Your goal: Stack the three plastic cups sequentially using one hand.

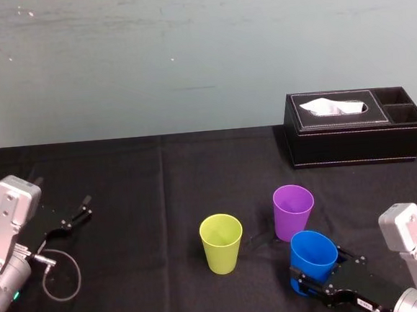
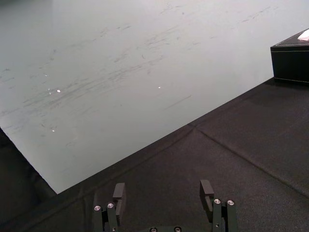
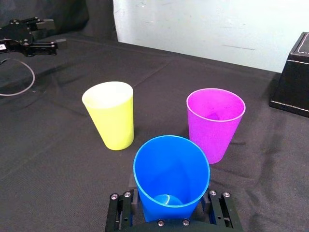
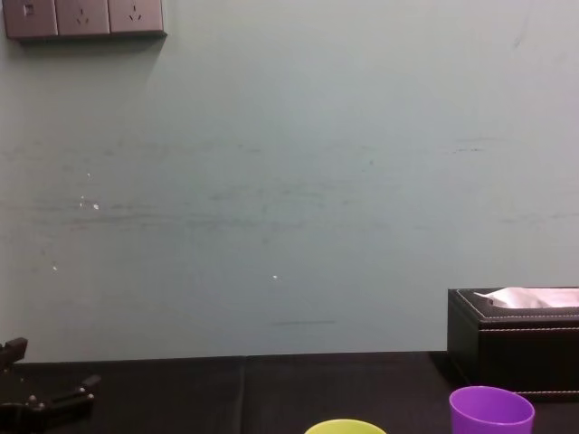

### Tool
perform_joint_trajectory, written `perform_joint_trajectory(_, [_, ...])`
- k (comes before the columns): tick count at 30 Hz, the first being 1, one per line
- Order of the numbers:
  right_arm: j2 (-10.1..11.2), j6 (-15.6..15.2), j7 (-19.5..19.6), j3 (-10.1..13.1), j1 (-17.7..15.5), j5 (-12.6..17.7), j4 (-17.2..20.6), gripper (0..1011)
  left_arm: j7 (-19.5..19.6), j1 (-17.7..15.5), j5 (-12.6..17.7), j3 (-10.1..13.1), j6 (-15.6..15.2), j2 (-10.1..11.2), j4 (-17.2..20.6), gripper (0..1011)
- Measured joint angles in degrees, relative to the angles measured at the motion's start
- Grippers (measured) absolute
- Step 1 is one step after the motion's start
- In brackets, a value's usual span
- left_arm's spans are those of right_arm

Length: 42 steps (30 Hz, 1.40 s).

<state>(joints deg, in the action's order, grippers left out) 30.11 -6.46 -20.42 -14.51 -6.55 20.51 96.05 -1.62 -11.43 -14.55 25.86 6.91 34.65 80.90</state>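
Black cloth covers the table (image 1: 126,206) below a pale wall (image 1: 186,56). Near the front edge, toward the right corner, the right gripper (image 1: 316,283) is clamped around the lower wall of the blue cup (image 1: 314,252), which tilts slightly. The purple cup (image 1: 293,211) stands just behind it, and the yellow-green cup (image 1: 221,243) stands near the table's middle. The left gripper (image 2: 162,186) rests by the left edge, fingers parted. The next move likely calls for lifting the blue cup above a neighbour's rim, levelling it, centring it, then lowering it straight.

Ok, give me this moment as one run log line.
phase: first grasp | right claw: shut on blue cup, tilted | yellow-green cup, purple cup: upright, apart, unstacked | left claw: open, parked left
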Motion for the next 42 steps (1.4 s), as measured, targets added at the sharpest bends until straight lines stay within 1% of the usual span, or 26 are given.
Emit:
perform_joint_trajectory(6, [0.1, 0.2, -0.1, 0.1, -0.1, -0.1, 0.2, 716, 0.0, 0.0, 0.0, 0.0, 0.0, 0.0, 0.0, 1000])
perform_joint_trajectory(12, [0.5, 0.5, -0.5, 0.5, -0.1, -0.6, 1.6, 716, 0.0, 0.0, 0.0, 0.0, 0.0, 0.0, 0.0, 1000])
perform_joint_trajectory(16, [0.9, -0.4, -1.4, 0.6, 0.6, -0.3, 2.5, 716, 0.0, 0.0, 0.0, 0.0, 0.0, 0.0, 0.0, 1000])
perform_joint_trajectory(20, [1.7, -1.9, -2.4, 0.6, 1.6, 0.3, 3.7, 716, 0.0, 0.0, 0.0, 0.0, 0.0, 0.0, 0.0, 1000])
perform_joint_trajectory(24, [2.5, -4.0, -3.4, 0.3, 3.4, 1.1, 4.8, 716, 0.0, 0.0, 0.0, 0.0, 0.0, 0.0, 0.0, 1000])
perform_joint_trajectory(25, [2.9, -5.0, -3.9, -0.1, 4.5, 1.4, 5.1, 716, 0.0, 0.0, 0.0, 0.0, 0.0, 0.0, 0.0, 1000])
perform_joint_trajectory(28, [3.3, -6.6, -4.6, -0.7, 6.4, 1.9, 5.5, 716, 0.0, 0.0, 0.0, 0.0, 0.0, 0.0, 0.0, 1000])
perform_joint_trajectory(30, [3.6, -8.2, -5.4, -1.9, 9.0, 2.2, 5.6, 716, 0.0, 0.0, 0.0, 0.0, 0.0, 0.0, 0.0, 1000])
perform_joint_trajectory(31, [3.7, -8.6, -5.6, -2.2, 9.7, 2.2, 5.6, 716, 0.0, 0.0, 0.0, 0.0, 0.0, 0.0, 0.0, 1000])
perform_joint_trajectory(34, [3.7, -9.6, -6.1, -3.3, 11.8, 2.4, 5.3, 716, 0.0, 0.0, 0.0, 0.0, 0.0, 0.0, 0.0, 1000])
perform_joint_trajectory(37, [3.1, -10.6, -6.7, -5.1, 14.8, 2.5, 4.1, 716, 0.0, 0.0, 0.0, 0.0, 0.0, 0.0, 0.0, 1000])
perform_joint_trajectory(42, [2.4, -11.2, -7.0, -7.1, 17.6, 2.4, 2.5, 716, 0.0, 0.0, 0.0, 0.0, 0.0, 0.0, 0.0, 1000])
